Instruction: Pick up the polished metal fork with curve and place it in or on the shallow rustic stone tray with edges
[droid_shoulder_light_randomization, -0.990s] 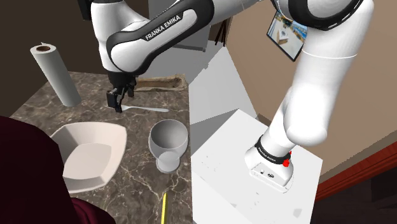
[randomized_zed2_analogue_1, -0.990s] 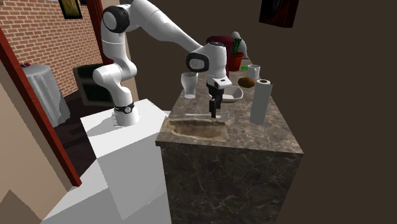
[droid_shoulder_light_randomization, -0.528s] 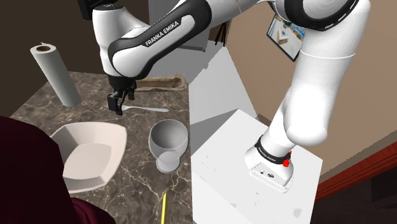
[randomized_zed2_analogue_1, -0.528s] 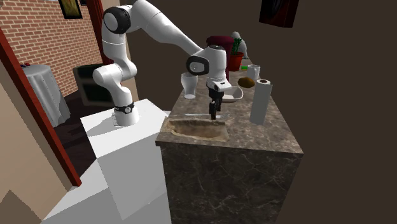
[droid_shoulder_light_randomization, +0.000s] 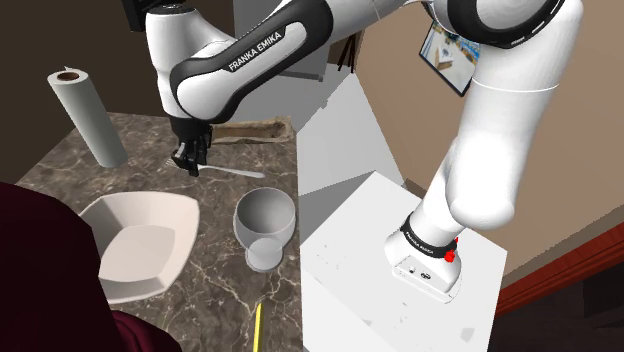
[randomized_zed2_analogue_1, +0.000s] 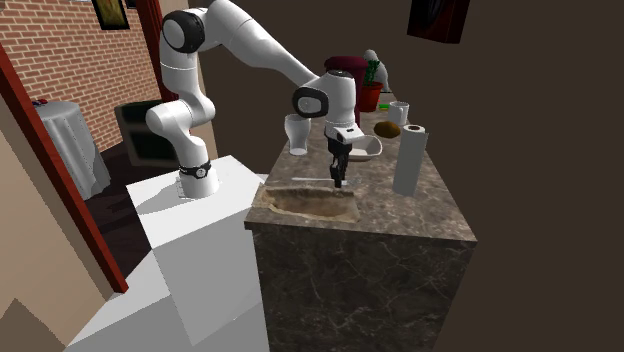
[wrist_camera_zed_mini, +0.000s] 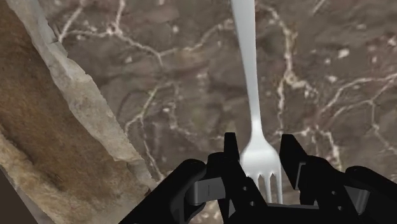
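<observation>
End effector (wrist_camera_zed_mini: 259, 145) fingers astride fork (wrist_camera_zed_mini: 249, 76) tines, on counter (wrist_camera_zed_mini: 178, 76) beside stone tray (wrist_camera_zed_mini: 38, 127).

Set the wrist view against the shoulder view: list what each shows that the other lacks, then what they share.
Wrist view, not shoulder: the fork's separate tines, right at the end effector, and the tray's rough grey rim around a brown inside. Shoulder view, not wrist: the paper towel roll, white bowl, goblet and the arm's stand. Both: fork, end effector, tray and the veined dark counter.
</observation>
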